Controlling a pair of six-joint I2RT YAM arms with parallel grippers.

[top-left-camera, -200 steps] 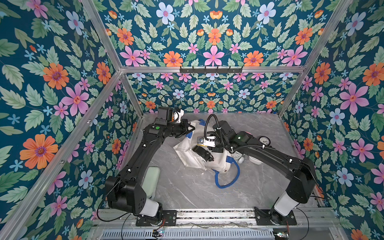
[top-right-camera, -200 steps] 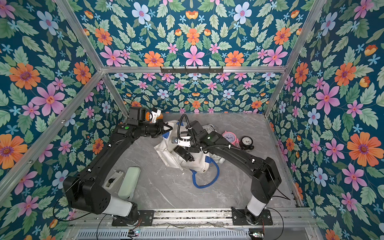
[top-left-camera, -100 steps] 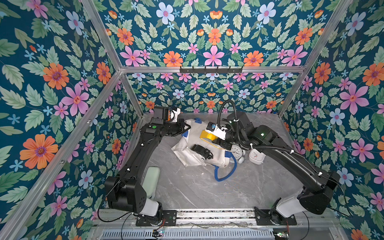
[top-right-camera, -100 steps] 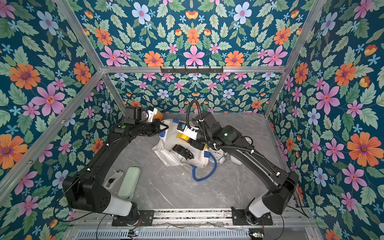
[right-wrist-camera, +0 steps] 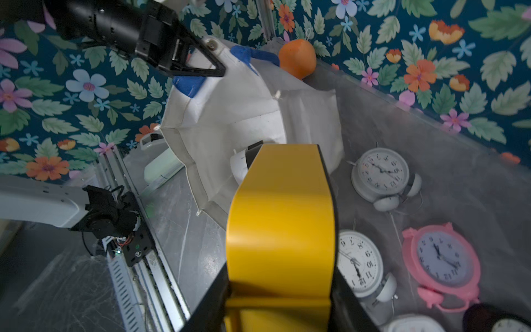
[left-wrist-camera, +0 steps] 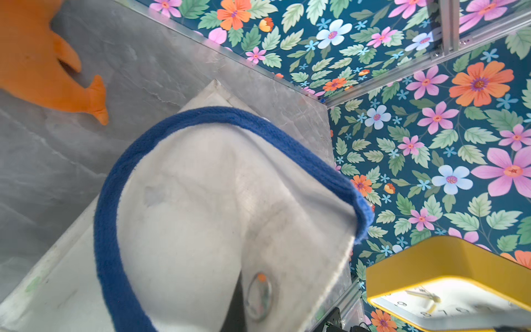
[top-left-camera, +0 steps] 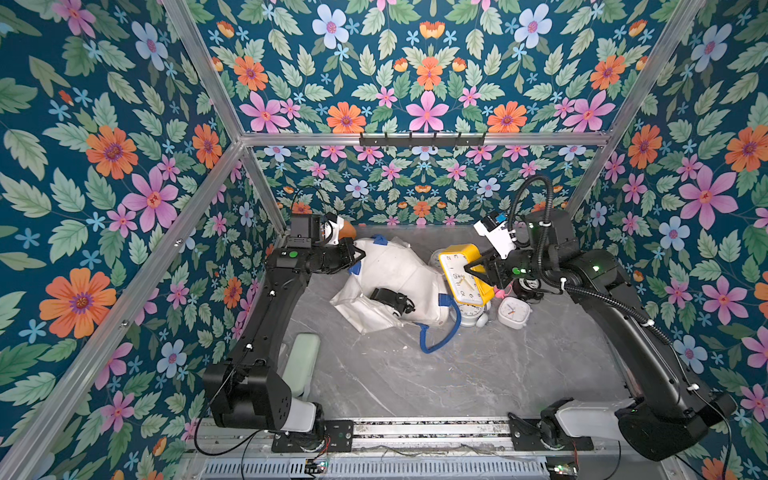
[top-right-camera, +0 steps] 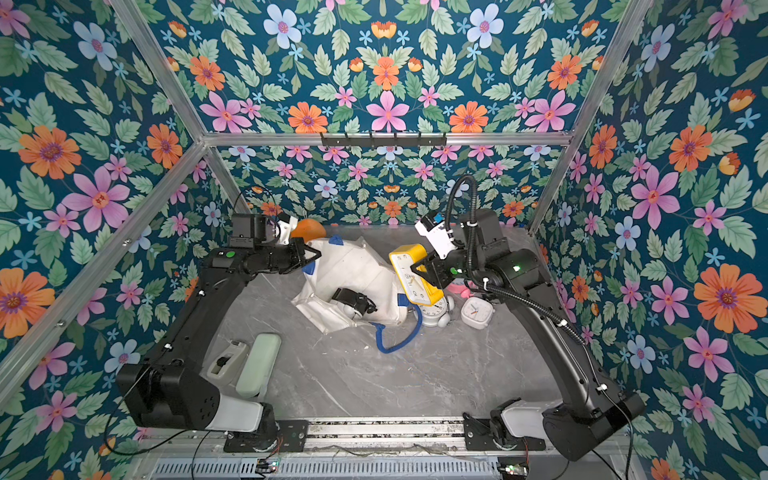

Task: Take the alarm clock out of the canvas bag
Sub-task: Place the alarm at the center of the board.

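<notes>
**Out and clear; now set down gently**

My right gripper (top-left-camera: 473, 270) pinched the yellow clock (top-left-camera: 455, 286), raised beside the bag (top-left-camera: 395, 270). My left gripper (top-left-camera: 356, 254) clamped the bag's edge. Best, I judged: lower slowly onto bare table (top-left-camera: 457, 374), clear of the other clocks (top-left-camera: 514, 312).

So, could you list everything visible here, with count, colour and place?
grey marble table: 1, grey, underneath.
white canvas bag with blue loop handles: 1, white and blue, table centre.
square yellow alarm clock: 1, yellow, lifted beside the bag.
round white twin-bell alarm clocks: 2, white, near the yellow clock.
round pink alarm clock: 1, pink, beside them.
small square white clock: 1, white, table.
round black clock: 1, black, partly behind the right arm.
orange plush toy: 1, orange, back wall.
small black-and-white object: 1, on the bag; kind unclear.
pale green oblong object: 1, green, near left arm's base.
left gripper: 1, black, shut on the bag.
right gripper: 1, black, shut on the yellow clock.
</notes>
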